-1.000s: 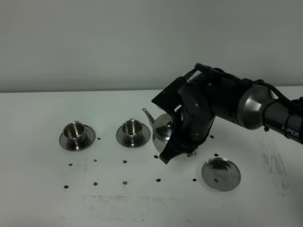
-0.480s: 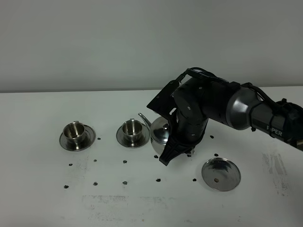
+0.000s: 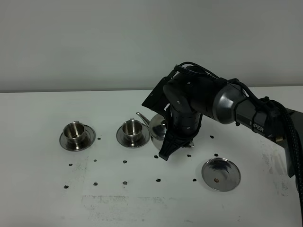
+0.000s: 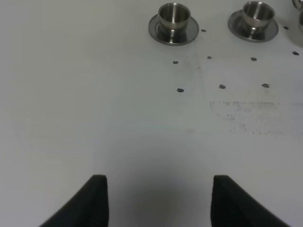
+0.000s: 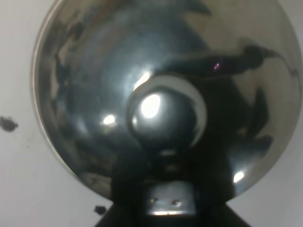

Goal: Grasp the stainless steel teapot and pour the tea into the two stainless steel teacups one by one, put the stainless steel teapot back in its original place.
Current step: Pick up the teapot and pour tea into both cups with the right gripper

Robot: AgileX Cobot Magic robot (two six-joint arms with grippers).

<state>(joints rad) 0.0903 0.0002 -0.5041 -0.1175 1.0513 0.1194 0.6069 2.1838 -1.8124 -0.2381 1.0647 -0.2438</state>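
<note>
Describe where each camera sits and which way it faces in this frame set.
Exterior high: mounted high, looks down across the table; the right arm shows over the teapot.
Left wrist: on the left arm, looks along the table toward two teacups; open left end effector shows.
Right wrist: looks straight down on the teapot lid; dark right end effector shows.
Shared: exterior and left wrist both see the teacups; exterior and right wrist, the teapot.

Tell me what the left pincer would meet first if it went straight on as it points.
Probably the bare white table: the left pincer points down at it, jaws open. The two teacups stand farther ahead, seemingly beyond that line. Depth is unclear.
</note>
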